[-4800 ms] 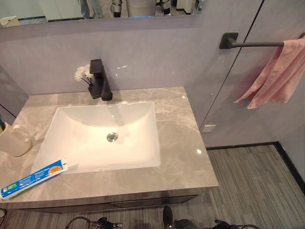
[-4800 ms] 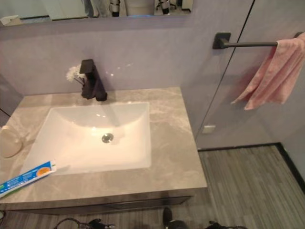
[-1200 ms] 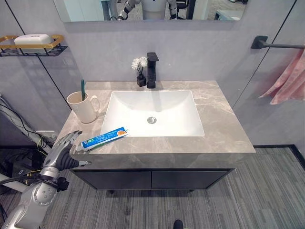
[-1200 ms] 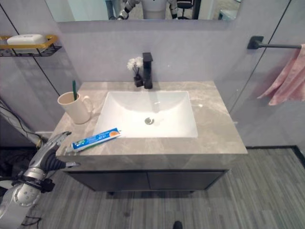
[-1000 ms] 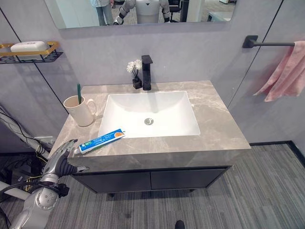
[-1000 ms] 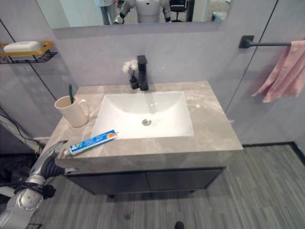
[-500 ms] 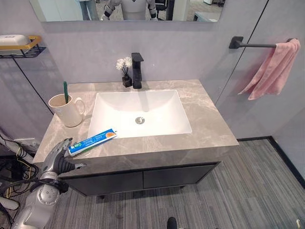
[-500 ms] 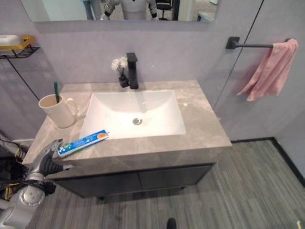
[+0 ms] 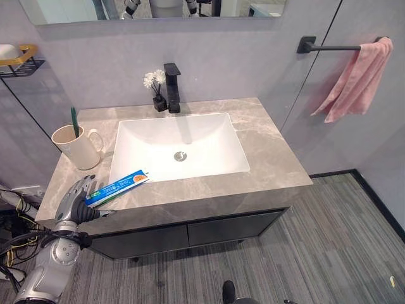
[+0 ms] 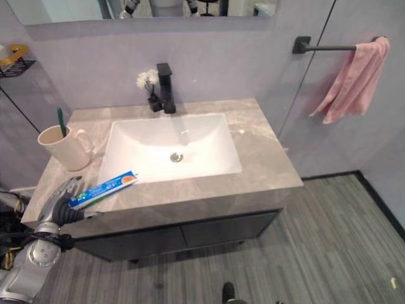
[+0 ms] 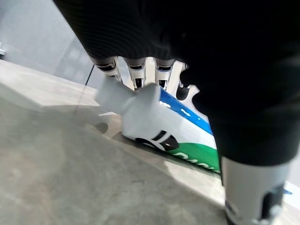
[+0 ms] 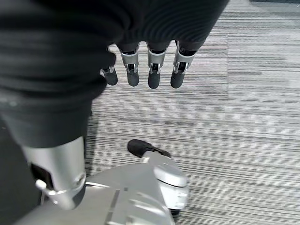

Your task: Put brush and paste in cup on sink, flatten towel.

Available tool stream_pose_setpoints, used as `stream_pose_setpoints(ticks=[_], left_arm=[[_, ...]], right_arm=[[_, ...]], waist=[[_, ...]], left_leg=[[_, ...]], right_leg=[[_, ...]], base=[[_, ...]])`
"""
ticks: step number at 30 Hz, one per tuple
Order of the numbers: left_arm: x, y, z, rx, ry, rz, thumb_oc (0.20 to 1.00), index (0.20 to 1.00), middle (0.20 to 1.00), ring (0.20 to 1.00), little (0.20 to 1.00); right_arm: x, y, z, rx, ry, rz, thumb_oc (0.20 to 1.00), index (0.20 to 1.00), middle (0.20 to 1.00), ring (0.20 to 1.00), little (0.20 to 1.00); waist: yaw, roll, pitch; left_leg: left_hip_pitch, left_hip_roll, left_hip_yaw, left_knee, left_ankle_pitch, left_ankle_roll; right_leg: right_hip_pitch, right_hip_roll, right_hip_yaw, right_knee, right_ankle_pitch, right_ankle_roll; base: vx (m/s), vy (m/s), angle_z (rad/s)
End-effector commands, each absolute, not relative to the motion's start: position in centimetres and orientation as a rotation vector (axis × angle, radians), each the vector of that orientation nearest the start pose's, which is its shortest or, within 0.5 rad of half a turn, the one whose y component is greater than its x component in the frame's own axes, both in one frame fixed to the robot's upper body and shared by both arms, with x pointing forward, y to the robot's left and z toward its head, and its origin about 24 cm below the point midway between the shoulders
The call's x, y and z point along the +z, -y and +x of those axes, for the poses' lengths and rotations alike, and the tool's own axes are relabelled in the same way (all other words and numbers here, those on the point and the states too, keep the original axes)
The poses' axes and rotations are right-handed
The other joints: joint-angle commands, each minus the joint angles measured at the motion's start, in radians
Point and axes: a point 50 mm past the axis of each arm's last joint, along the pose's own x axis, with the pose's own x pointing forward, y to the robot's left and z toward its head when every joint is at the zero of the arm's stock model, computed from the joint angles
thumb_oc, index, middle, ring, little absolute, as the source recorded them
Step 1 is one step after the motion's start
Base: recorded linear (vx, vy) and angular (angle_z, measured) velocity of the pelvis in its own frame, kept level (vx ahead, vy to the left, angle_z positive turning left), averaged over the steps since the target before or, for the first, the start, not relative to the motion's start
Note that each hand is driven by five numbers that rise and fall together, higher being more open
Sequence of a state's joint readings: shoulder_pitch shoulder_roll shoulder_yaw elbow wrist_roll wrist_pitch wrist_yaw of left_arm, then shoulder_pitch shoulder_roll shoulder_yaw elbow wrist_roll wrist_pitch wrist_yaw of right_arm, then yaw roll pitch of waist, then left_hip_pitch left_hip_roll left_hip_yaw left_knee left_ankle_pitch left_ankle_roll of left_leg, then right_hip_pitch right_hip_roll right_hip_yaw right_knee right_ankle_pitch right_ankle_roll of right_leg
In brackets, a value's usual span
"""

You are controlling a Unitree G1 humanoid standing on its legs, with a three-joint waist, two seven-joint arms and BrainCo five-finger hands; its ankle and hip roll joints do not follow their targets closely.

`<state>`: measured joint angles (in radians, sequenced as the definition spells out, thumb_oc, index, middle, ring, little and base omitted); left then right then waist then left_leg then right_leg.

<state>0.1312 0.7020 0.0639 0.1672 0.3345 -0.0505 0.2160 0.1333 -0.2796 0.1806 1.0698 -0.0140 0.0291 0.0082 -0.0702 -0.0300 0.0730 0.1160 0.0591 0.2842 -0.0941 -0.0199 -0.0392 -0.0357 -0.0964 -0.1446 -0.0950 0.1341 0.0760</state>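
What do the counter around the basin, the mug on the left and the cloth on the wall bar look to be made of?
Counter: grey with pale veins and a soft sheen, so probably polished stone or a marble-look slab.
Mug: cream, smooth and matte, likely ceramic, possibly plastic.
Cloth: pink, hanging in soft folds, so fabric, probably terry towel.

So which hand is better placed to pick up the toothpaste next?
Left. The left hand is already at the cap end of the toothpaste on the counter; the right hand hangs over the floor.
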Motion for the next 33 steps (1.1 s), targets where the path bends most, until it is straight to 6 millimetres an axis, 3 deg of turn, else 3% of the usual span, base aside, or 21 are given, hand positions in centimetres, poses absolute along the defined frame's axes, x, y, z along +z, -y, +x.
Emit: stream_pose_setpoints(ticks=[1,6,7,8,13,21,33], left_arm=[[8.5,-31.9,23.8,0.261,-0.016,1.154,1.000,1.000,1.000,1.000,1.000],[8.1,-31.8,23.8,0.226,-0.045,1.229,1.000,1.000,1.000,1.000,1.000],[7.8,-31.9,23.7,0.218,-0.062,1.236,0.570,0.570,0.570,0.570,0.570],[7.8,-31.6,23.8,0.210,-0.058,1.232,0.200,0.200,0.200,0.200,0.200],[7.6,-31.4,24.0,0.197,-0.070,1.238,0.200,0.200,0.200,0.200,0.200],[6.2,-29.2,24.0,0.078,-0.069,1.181,0.200,0.200,0.200,0.200,0.200],[5.9,-28.8,23.5,0.171,-0.057,0.955,0.200,0.200,0.200,0.200,0.200]], right_arm=[[-15.7,23.7,8.5,0.047,-1.208,-0.360,1.000,1.000,1.000,1.000,1.000],[-15.5,23.9,8.5,0.035,-1.196,-0.362,1.000,1.000,1.000,1.000,1.000],[-15.5,24.0,8.6,0.033,-1.188,-0.364,1.000,1.000,1.000,1.000,1.000],[-15.6,24.1,8.3,0.027,-1.205,-0.362,1.000,1.000,1.000,1.000,1.000],[-15.7,24.1,8.2,0.032,-1.215,-0.368,1.000,1.000,1.000,1.000,1.000],[-15.5,24.7,8.7,0.018,-1.224,-0.377,1.000,1.000,1.000,1.000,1.000],[-15.7,25.1,8.2,-0.010,-1.261,-0.366,1.000,1.000,1.000,1.000,1.000]], waist=[[-0.020,-0.024,0.002],[-0.024,-0.023,0.004],[-0.026,-0.023,0.006],[-0.026,-0.022,0.007],[-0.028,-0.022,0.006],[-0.016,-0.025,-0.013],[-0.002,-0.024,-0.028]], left_leg=[[-0.032,-0.005,-0.022,0.007,0.007,0.002],[-0.035,-0.005,-0.020,0.007,0.007,0.002],[-0.036,-0.005,-0.020,0.007,0.007,0.002],[-0.038,-0.004,-0.021,0.007,0.007,0.002],[-0.040,-0.003,-0.021,0.007,0.006,0.002],[-0.011,0.003,-0.023,0.007,-0.001,0.000],[0.000,0.012,-0.031,0.007,0.004,-0.001]], right_leg=[[0.052,-0.077,0.013,0.008,0.044,0.085],[0.048,-0.075,0.013,0.008,0.044,0.086],[0.047,-0.076,0.015,0.008,0.045,0.087],[0.046,-0.076,0.015,0.008,0.044,0.087],[0.044,-0.073,0.017,0.008,0.042,0.086],[0.075,-0.068,0.014,0.008,0.026,0.080],[0.094,-0.062,0.002,0.008,0.017,0.073]], base=[[0.00,0.000,0.00],[0.00,0.000,0.00],[0.00,0.000,0.00],[0.00,0.000,0.00],[0.00,0.000,0.00],[0.01,-0.004,0.00],[0.00,-0.001,0.00]])
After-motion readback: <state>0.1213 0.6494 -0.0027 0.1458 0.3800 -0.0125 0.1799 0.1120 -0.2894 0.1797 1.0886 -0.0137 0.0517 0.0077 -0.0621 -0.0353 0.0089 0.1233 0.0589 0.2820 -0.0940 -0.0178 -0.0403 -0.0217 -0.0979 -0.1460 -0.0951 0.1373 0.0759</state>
